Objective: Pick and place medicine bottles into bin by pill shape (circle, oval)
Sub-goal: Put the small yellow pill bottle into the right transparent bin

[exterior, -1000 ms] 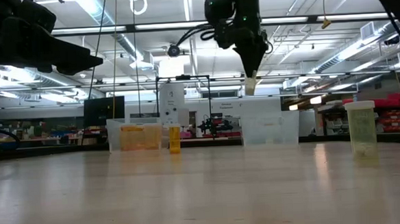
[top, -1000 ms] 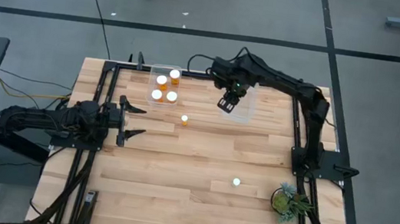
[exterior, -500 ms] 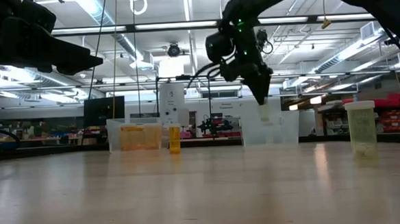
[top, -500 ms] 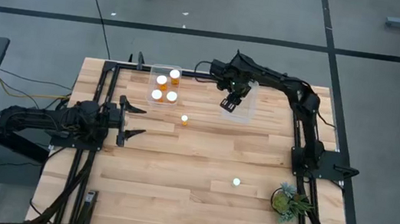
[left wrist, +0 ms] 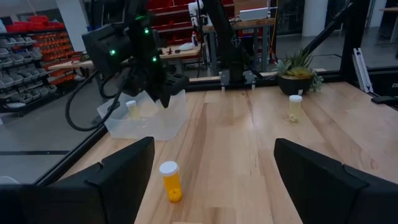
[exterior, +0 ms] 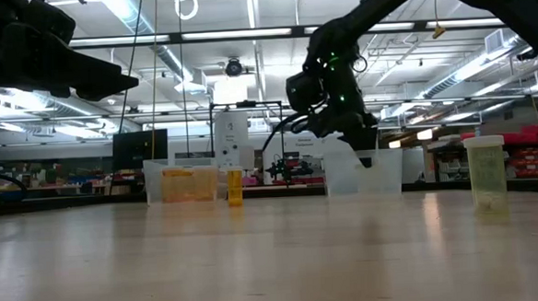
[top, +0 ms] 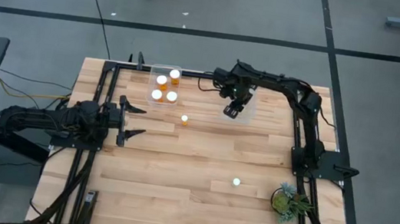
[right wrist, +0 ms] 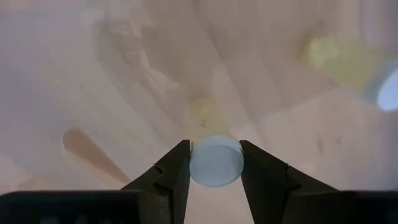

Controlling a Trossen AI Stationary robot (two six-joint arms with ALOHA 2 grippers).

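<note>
My right gripper (top: 232, 111) points down into the right clear bin (top: 244, 109) and is shut on a pale bottle (right wrist: 204, 116) with a white cap. Another pale bottle (right wrist: 346, 64) lies in that bin. The left clear bin (top: 154, 73) holds several orange bottles (top: 161, 81). One orange bottle (top: 183, 119) stands on the table between the bins, and a pale one (top: 236, 182) stands nearer the front. My left gripper (top: 141, 120) waits open at the table's left, level, with nothing between its fingers. My right gripper pinches the bottle's round white cap (right wrist: 215, 160) between its two fingers, one on each side. The fingers come from above, pointing steeply down. The bottle hangs upright below them inside the bin's walls; whether its bottom touches the bin floor I cannot tell.
A small green potted plant (top: 286, 201) stands at the near right corner. Black frame rails (top: 298, 140) run along the table's left and right sides. Bare wood (top: 189, 196) lies across the middle and front.
My right gripper has come down with the pale bottle, from well above the right bin into it, shifting a little toward the near right and tipping steeper downward. It has stayed shut on the cap.
</note>
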